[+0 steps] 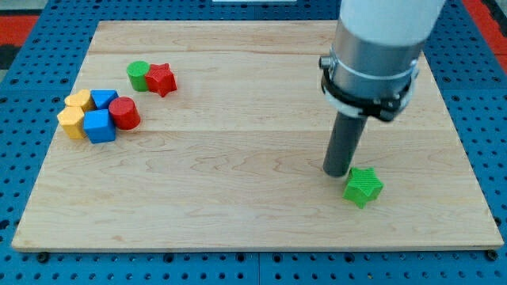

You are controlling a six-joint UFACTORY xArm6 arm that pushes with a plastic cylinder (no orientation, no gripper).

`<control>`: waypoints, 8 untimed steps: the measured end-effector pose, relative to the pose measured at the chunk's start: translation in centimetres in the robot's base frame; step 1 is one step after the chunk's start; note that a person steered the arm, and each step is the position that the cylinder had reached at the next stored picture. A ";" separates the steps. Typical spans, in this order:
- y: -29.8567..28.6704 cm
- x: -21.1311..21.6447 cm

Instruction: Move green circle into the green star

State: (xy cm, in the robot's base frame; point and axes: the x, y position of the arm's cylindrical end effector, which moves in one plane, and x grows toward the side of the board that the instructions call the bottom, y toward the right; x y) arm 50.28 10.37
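The green circle (pixel 138 74) sits near the view's upper left, touching a red star (pixel 161 78) on its right. The green star (pixel 363 187) lies at the view's lower right. My tip (pixel 337 172) rests on the board just left of and slightly above the green star, close to it or touching it. The tip is far from the green circle, across the board to the right.
A cluster at the view's left holds a red circle (pixel 124 113), two blue blocks (pixel 99 125) (pixel 104 99) and two yellow blocks (pixel 72 122) (pixel 79 100). The wooden board (pixel 238 158) lies on a blue pegboard surface. The arm's grey body (pixel 372 55) hangs over the upper right.
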 end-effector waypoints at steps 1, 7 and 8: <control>-2.4 -4.4; -14.1 -20.5; -16.9 -20.5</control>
State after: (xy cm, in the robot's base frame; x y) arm 29.82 -6.53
